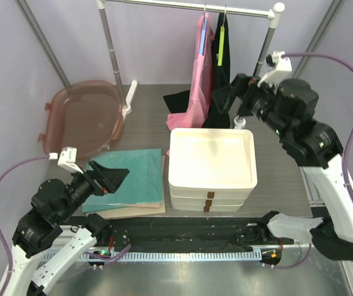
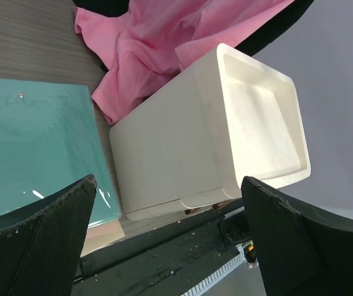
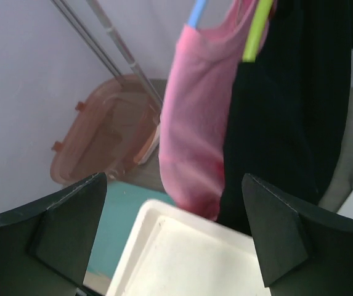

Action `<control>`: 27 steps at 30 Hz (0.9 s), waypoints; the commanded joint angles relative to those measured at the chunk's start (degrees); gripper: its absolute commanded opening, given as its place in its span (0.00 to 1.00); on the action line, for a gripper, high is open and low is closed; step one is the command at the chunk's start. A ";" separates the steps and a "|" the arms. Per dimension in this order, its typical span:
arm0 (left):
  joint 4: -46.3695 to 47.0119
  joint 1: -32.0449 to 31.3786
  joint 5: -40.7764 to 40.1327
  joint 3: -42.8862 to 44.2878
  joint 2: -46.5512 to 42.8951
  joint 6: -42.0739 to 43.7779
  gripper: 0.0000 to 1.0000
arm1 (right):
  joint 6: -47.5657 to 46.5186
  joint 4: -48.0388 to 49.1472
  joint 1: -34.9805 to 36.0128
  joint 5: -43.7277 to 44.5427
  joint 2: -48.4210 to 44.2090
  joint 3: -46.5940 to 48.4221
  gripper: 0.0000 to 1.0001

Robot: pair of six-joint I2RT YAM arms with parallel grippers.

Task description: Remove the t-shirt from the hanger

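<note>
A pink t-shirt (image 1: 198,74) hangs on a blue hanger (image 1: 203,36) from the white rail (image 1: 238,10); its hem pools on the table (image 2: 145,43). Beside it a black t-shirt (image 1: 220,80) hangs on a yellow-green hanger (image 1: 221,46). Both show in the right wrist view, pink (image 3: 194,123) and black (image 3: 281,117). My right gripper (image 1: 236,86) is open and empty, raised just right of the black shirt, apart from it. My left gripper (image 1: 116,177) is open and empty, raised at the near left over the teal board (image 1: 130,176).
Stacked white trays (image 1: 212,163) stand mid-table in front of the shirts. A reddish translucent tub lid (image 1: 84,117) leans at the back left. The rack's upright (image 1: 111,52) stands at the back. A black rail (image 1: 182,237) runs along the near edge.
</note>
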 commanded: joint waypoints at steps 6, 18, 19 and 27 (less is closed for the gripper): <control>-0.93 0.29 2.58 3.52 2.41 1.68 1.00 | -4.37 -0.97 -0.16 0.49 17.36 25.01 0.88; -3.75 0.29 1.35 5.10 1.36 -0.60 1.00 | -3.23 0.88 -0.25 10.24 36.89 43.84 0.72; -3.66 0.29 1.35 5.10 1.36 -0.78 1.00 | -3.14 0.79 -0.25 11.12 37.68 44.47 0.71; -4.45 0.29 1.27 6.86 3.81 -0.43 1.00 | -4.11 2.37 -0.51 13.59 42.78 47.46 0.67</control>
